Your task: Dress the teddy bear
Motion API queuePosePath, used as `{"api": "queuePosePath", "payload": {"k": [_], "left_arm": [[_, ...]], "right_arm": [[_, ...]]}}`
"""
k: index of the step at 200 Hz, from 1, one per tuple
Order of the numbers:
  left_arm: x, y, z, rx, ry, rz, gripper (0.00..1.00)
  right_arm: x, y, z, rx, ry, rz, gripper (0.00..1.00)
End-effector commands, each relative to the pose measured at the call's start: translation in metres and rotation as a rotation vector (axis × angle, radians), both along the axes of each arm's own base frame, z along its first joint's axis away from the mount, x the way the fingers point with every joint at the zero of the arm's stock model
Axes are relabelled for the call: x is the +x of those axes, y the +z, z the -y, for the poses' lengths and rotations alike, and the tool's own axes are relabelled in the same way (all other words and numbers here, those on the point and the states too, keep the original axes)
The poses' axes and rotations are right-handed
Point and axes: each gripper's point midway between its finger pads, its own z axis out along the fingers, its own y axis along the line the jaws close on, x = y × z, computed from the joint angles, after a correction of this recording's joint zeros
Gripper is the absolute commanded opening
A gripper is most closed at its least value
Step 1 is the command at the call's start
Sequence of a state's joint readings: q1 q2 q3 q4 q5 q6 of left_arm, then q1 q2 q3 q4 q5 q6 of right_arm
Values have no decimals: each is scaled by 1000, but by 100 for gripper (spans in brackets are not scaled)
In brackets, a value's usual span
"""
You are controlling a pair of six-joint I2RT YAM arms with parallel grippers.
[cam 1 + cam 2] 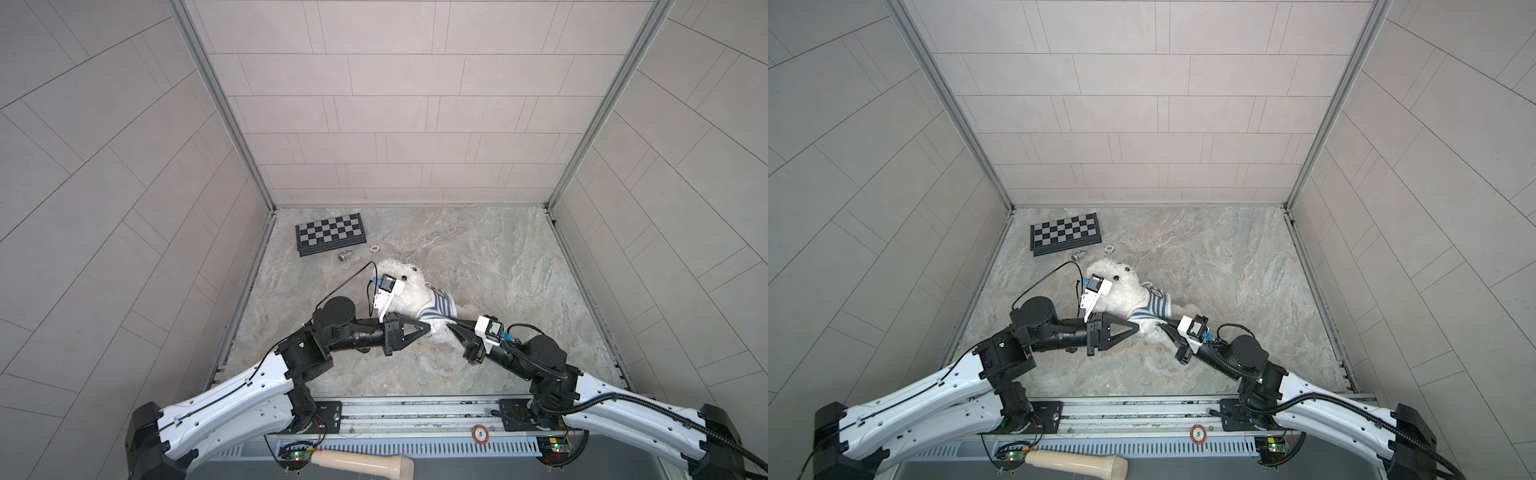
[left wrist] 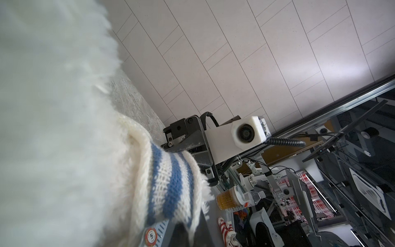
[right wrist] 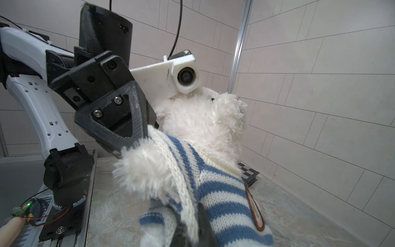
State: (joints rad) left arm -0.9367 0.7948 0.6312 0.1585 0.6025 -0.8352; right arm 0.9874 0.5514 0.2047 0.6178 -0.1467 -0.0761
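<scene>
The teddy bear [image 1: 409, 286] lies near the middle of the tabletop [image 1: 519, 291], with its head toward 11 o'clock, close to the chessboard [image 1: 330, 232]. The blue and white striped shirt [image 1: 442, 305] is around its body, and its head is out and bare. The left fingers [image 3: 136, 119] are pinched tight on the cream edge of the shirt, on the bear's 6 o'clock side. The right fingers [image 3: 205, 224] come in from 4 o'clock and, in the right wrist view, look pinched on the striped edge on the other side of the near bear arm. White fur sticks out between the two grips, and it is the bear's near arm at the shirt's arm opening. It looks like the job is at the step of working the near arm through its arm opening. For the next move, both arms should softly work the edge of the opening up the bear's near arm, toward its shoulder. They need to hold only the knit and not the fur, or the whole bear may slide along. Whether the other bear arm is through its sleeve cannot be told from here.
</scene>
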Motion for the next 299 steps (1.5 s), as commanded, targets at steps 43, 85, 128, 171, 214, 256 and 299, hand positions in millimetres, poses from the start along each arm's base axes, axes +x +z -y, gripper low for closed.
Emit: {"api": "queuePosePath", "payload": {"k": [43,85,128,171,214,256,299], "left_arm": [[-28,66,-1,-135,-165,173,0],[-25,60,-1,-118,-150,166,0],[-21,52,-3,-99,-120,174,0],[-18,36,-2,-54,-109,164,0],[-6,23,-11,25,-28,193,0],[20,6,-18,134,111,195,0],[41,-5,-22,175,224,183,0]], "right_arm": [[1,4,2,30,16,0,20],[-20,16,-7,88,147,-7,29],[-42,29,-6,145,264,-28,41],[-46,37,-5,128,264,6,42],[-51,51,4,160,264,23,42],[-49,47,-4,35,216,33,37],[-28,17,-32,-223,118,-17,34]]}}
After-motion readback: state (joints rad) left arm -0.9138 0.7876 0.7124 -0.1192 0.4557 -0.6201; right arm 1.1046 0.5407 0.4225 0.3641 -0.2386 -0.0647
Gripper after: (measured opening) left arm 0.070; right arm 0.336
